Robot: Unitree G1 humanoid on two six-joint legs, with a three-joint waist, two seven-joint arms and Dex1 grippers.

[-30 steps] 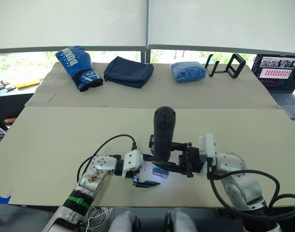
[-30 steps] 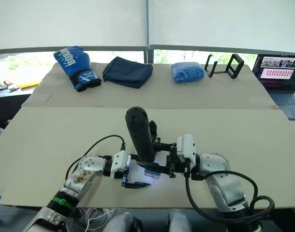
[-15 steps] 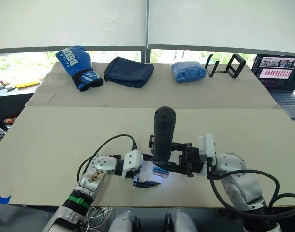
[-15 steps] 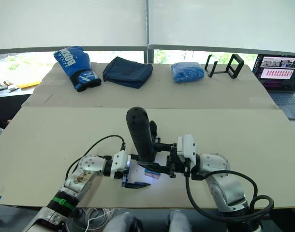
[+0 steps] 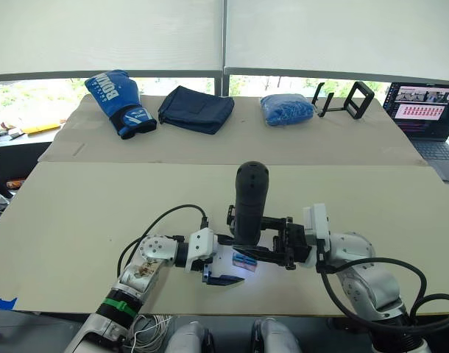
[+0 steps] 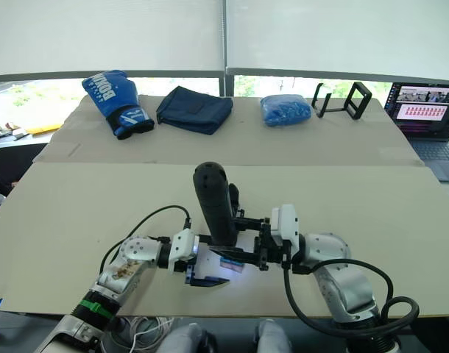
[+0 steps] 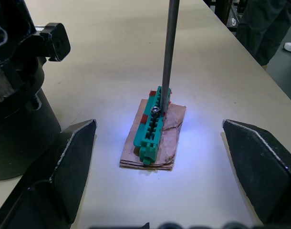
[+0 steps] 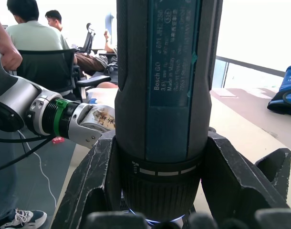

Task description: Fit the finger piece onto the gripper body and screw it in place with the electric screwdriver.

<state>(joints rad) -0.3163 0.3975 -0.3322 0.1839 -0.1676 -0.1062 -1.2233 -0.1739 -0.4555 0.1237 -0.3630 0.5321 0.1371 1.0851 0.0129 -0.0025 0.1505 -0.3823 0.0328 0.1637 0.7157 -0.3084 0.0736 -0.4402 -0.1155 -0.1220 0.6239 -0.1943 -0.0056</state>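
Observation:
The electric screwdriver [image 5: 250, 198] stands upright near the table's front edge, with my right gripper [image 5: 248, 238] shut around its lower barrel [image 8: 160, 81]. Its thin metal bit [image 7: 170, 52] comes down just beside a screw on a small green-and-brown block [image 7: 154, 129] lit by bluish light. My left gripper [image 7: 158, 123] is open, one finger on each side of that block, not touching it. The gripper body [image 7: 16, 95], black with a round base, stands just beside the block. I cannot make out the finger piece.
At the table's far side lie a blue boxing glove [image 5: 120, 101], a dark navy pouch [image 5: 196, 108], a blue bag [image 5: 286, 109] and a black stand [image 5: 346, 99]. A laptop [image 5: 429, 110] sits far right. People sit beyond the table [image 8: 36, 43].

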